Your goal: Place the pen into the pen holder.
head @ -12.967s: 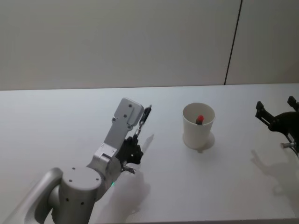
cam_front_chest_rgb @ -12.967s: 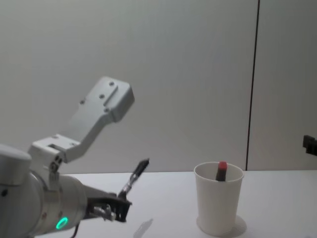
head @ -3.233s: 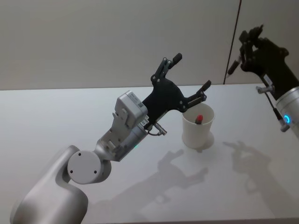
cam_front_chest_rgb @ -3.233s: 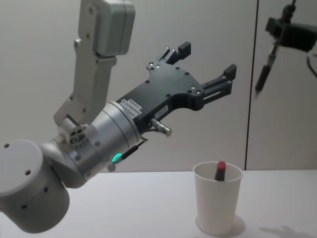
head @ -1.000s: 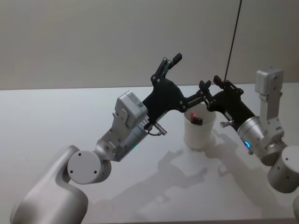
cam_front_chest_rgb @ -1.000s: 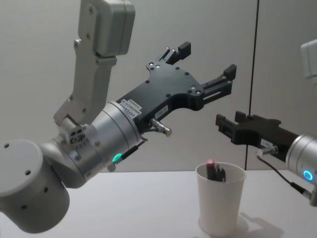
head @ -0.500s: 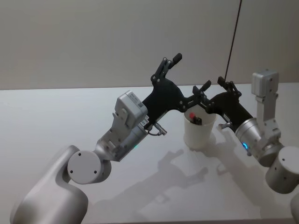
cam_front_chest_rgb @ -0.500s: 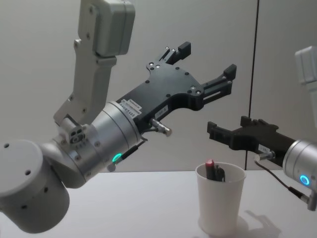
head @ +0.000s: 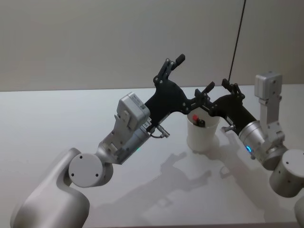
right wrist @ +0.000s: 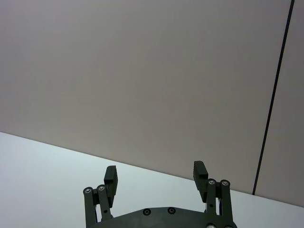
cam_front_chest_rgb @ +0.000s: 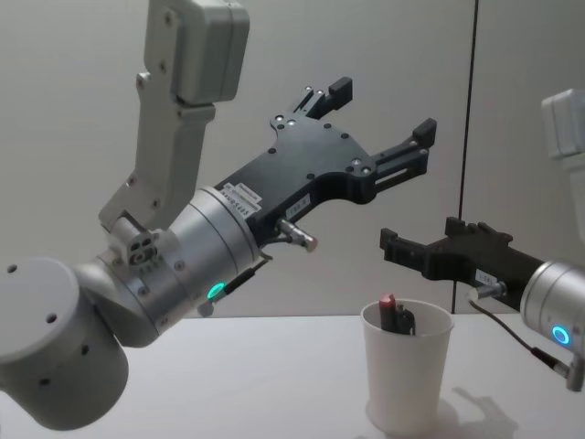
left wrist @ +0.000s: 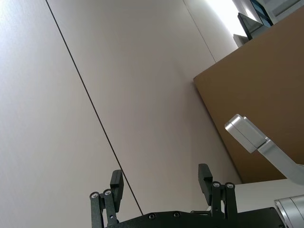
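The pen holder (head: 203, 136) (cam_front_chest_rgb: 407, 377) is a white paper cup standing upright on the table. Inside it lean a black pen (cam_front_chest_rgb: 406, 320) (head: 201, 123) and a red-capped pen (cam_front_chest_rgb: 387, 301) (head: 195, 117). My right gripper (cam_front_chest_rgb: 419, 235) (head: 213, 92) (right wrist: 155, 171) hovers just above the cup's rim, reaching in from the right, open with nothing between its fingers. My left gripper (cam_front_chest_rgb: 381, 109) (head: 194, 72) (left wrist: 160, 176) is held high above and left of the cup, also open and holding nothing.
The white tabletop (head: 57, 123) stretches wide to the left and front of the cup. A plain wall with a dark vertical seam (cam_front_chest_rgb: 468, 155) stands behind. The left arm's forearm (head: 128, 128) slants across the middle of the table.
My right gripper has moved left from the far right of the table to over the cup, and is open. The left arm has risen and its gripper has opened, and the black pen it held is now in the cup beside the red-capped pen.
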